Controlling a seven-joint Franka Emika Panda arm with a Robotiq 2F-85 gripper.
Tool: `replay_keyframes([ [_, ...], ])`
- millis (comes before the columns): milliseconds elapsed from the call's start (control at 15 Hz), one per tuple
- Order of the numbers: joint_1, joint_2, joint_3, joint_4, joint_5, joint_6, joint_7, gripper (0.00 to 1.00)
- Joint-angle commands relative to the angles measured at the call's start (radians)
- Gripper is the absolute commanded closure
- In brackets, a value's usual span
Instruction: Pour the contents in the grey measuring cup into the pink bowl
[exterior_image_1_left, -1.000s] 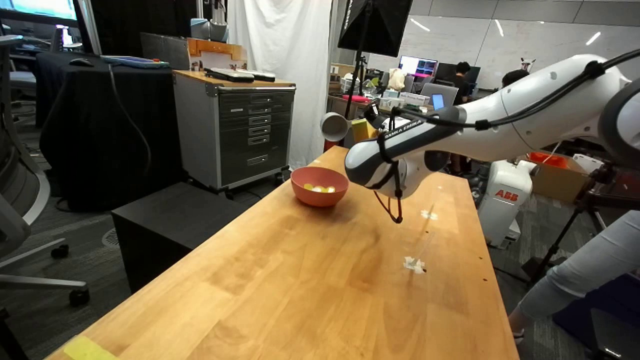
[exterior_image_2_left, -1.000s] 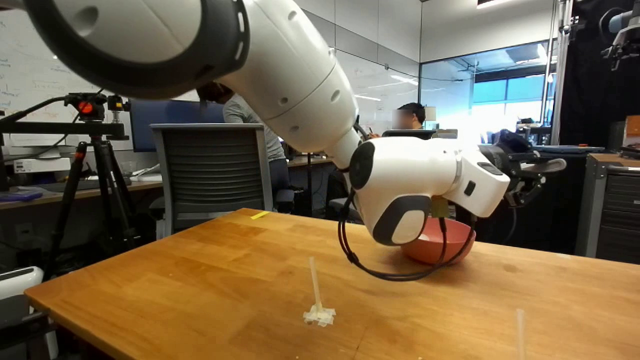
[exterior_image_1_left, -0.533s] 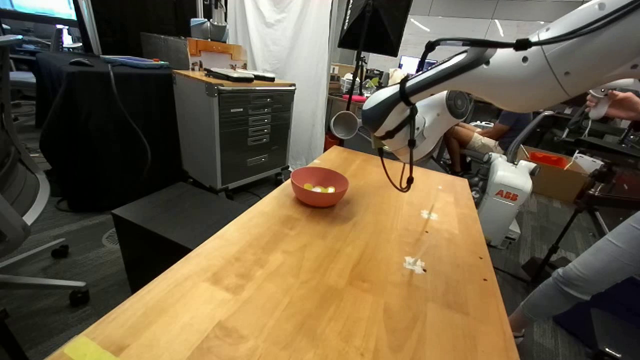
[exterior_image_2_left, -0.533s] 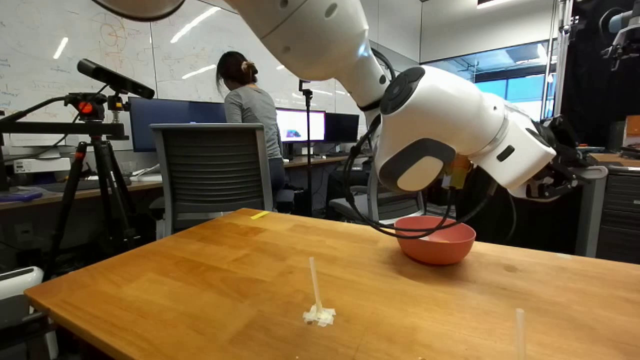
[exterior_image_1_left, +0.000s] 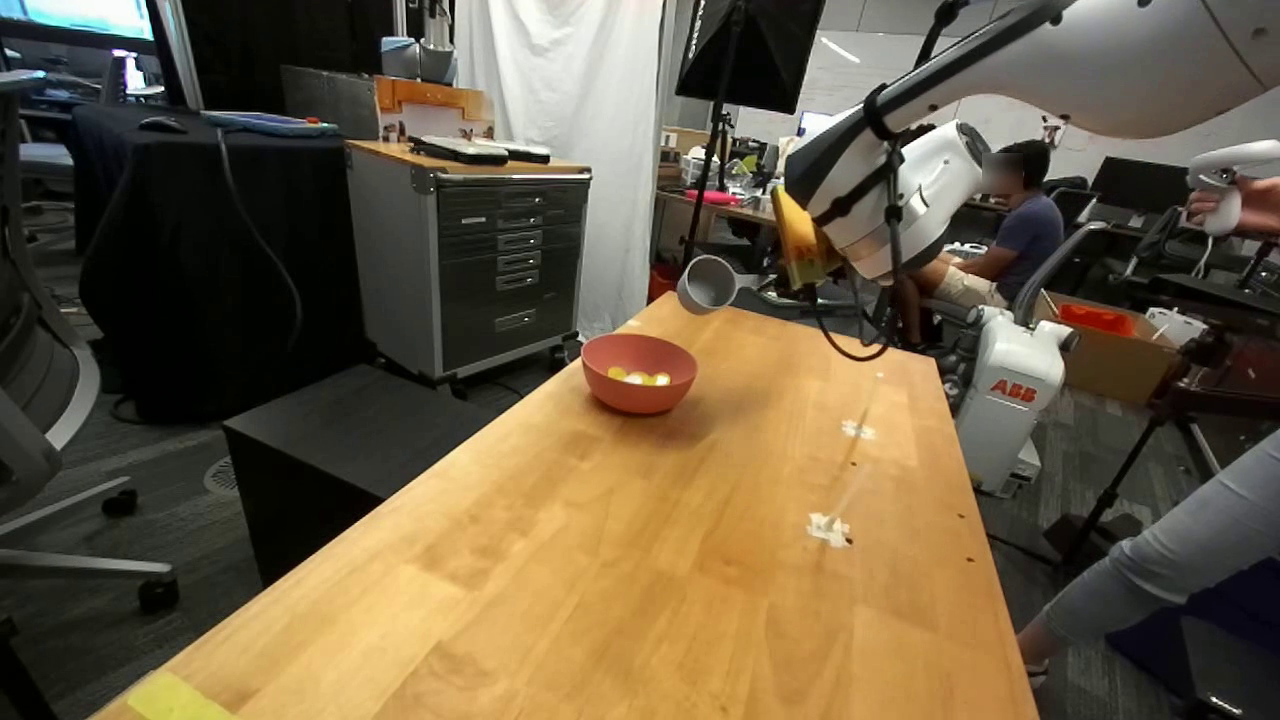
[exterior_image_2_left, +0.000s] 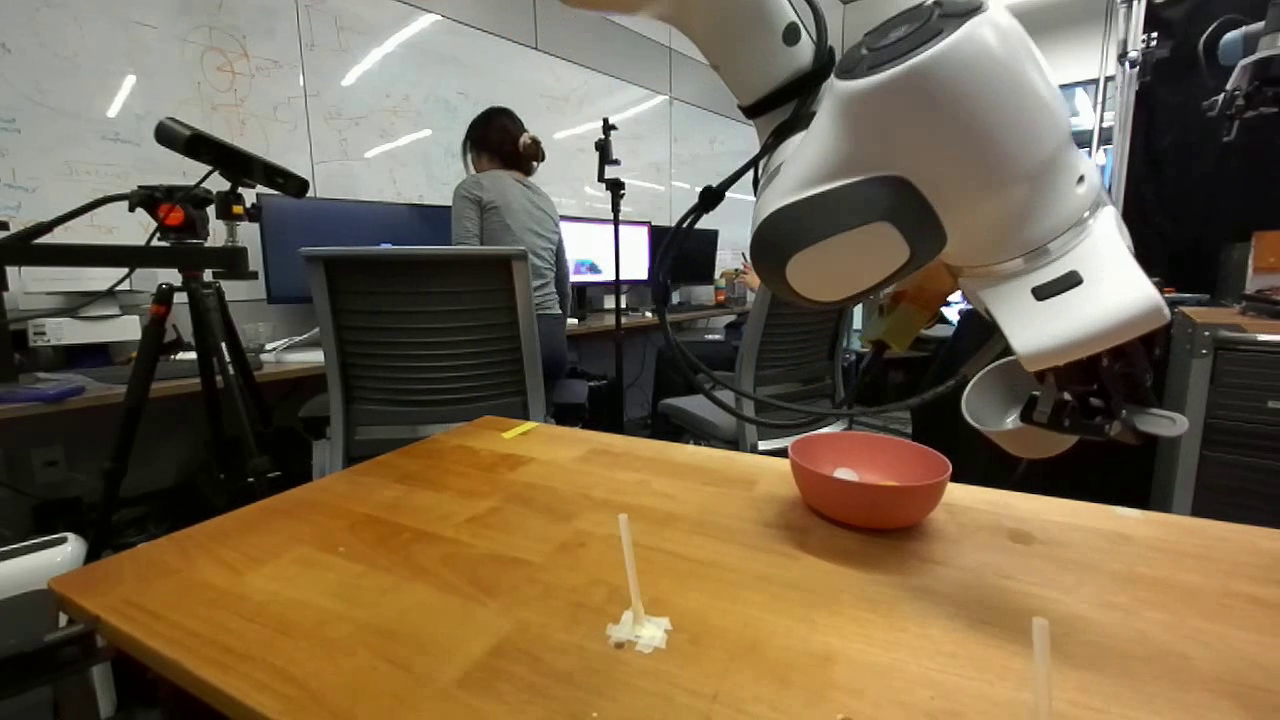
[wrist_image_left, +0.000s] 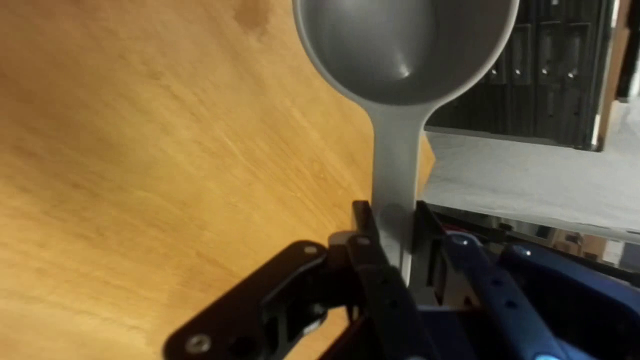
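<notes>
The grey measuring cup (wrist_image_left: 405, 50) hangs in the air, tilted, its inside bare in the wrist view. It shows in both exterior views (exterior_image_1_left: 707, 284) (exterior_image_2_left: 1003, 410), clear of the bowl and higher than its rim. My gripper (wrist_image_left: 392, 215) is shut on the cup's handle; an exterior view also shows the gripper (exterior_image_2_left: 1090, 405), while elsewhere the wrist mostly hides it. The pink bowl (exterior_image_1_left: 640, 397) stands upright on the table in both exterior views (exterior_image_2_left: 870, 500). The contents (exterior_image_1_left: 638, 378), yellow and white bits, lie in the bowl; a white bit also shows there (exterior_image_2_left: 846, 474).
The wooden table (exterior_image_1_left: 620, 560) bears two thin upright clear sticks, both fixed with tape (exterior_image_2_left: 638, 632). A black box (exterior_image_1_left: 350, 430) and a drawer cabinet (exterior_image_1_left: 500, 270) stand beside the table. Cables (exterior_image_2_left: 760, 410) hang from the wrist. People sit and stand beyond.
The gripper has moved down and sideways, and the wrist has turned. The held cup has moved and come into view in one exterior view. The bowl and its bits have not moved.
</notes>
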Motion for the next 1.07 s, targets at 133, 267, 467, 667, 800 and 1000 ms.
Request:
replay_keyframes([
  [133,0.127,-0.205,-0.251,-0.242,-0.11,-0.39,0.178,0.94],
  [267,0.149,-0.246,-0.302,-0.261,-0.197,-0.549,0.224,0.94],
  [467,0.121,-0.28,-0.286,-0.253,-0.331,-0.75,0.238,0.94],
  [667,0.11,-0.302,-0.268,-0.252,-0.441,-0.924,0.227,0.94],
  [800,0.118,-0.292,-0.262,-0.249,-0.52,-0.998,0.218,0.94],
  [1000,0.129,-0.253,-0.254,-0.23,-0.606,-1.068,0.211,0.94],
])
